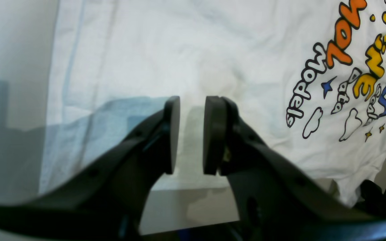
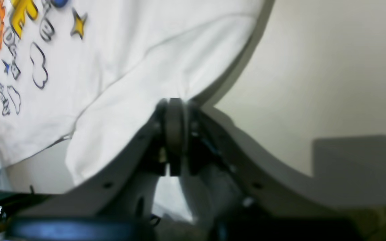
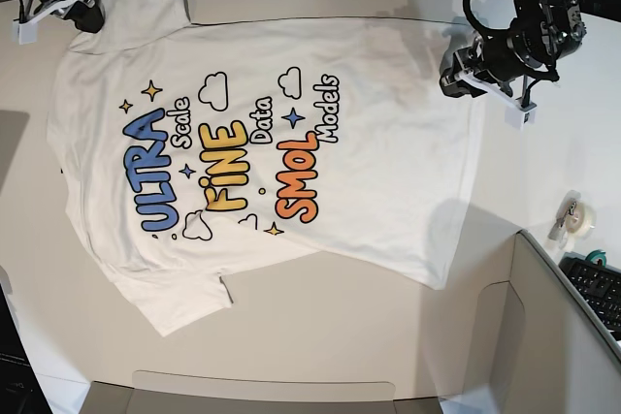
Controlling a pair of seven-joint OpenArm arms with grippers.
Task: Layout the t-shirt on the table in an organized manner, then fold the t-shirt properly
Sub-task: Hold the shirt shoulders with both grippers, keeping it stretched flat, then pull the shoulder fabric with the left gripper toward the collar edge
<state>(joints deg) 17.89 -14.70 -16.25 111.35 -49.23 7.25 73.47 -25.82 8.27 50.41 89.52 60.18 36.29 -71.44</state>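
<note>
Right gripper (image 2: 174,134) pinches a shirt (image 3: 291,143) sleeve; left gripper (image 1: 191,134) is parted, empty. Shirt lies nearly flat (folding not begun).

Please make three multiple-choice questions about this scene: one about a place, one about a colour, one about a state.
1. Where on the t-shirt is the right gripper? A) the hem B) a sleeve C) the print
2. What colour is the word SMOL? A) blue B) yellow C) orange
3. How is the left gripper? A) open, holding nothing B) shut on the hem C) shut on a sleeve

Answers: 1 B, its closed jaws pinch sleeve cloth in the right wrist view; 2 C, the base view shows orange letters; 3 A, a clear gap stands between its jaws.
</note>
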